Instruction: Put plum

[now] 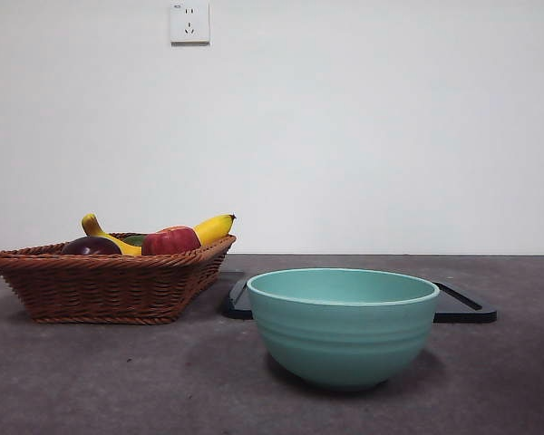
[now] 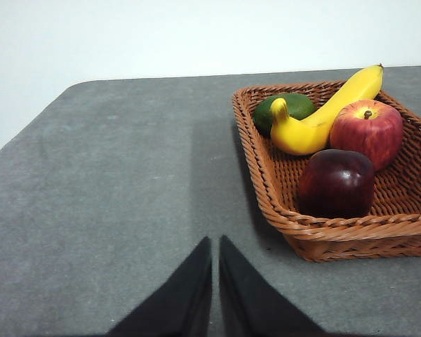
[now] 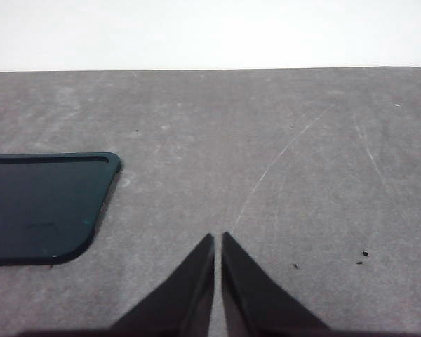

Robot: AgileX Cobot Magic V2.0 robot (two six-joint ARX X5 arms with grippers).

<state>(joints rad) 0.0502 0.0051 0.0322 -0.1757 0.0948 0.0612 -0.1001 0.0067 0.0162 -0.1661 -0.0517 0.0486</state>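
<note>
Grippers first: the left gripper (image 2: 215, 242) hangs with its black jaws pressed together and nothing between them, above bare grey desk beside the brown woven wicker basket (image 2: 281, 210); the right gripper (image 3: 218, 239) is likewise closed and empty, near the flat black tray (image 3: 42, 210). Inside the basket the glossy dark maroon plum (image 2: 336, 182) sits at the near rim, touching the red apple (image 2: 367, 131), with a yellow banana (image 2: 323, 116) and a green fruit (image 2: 284, 109) behind. A turquoise ceramic bowl (image 1: 343, 331) stands before the tray.
</note>
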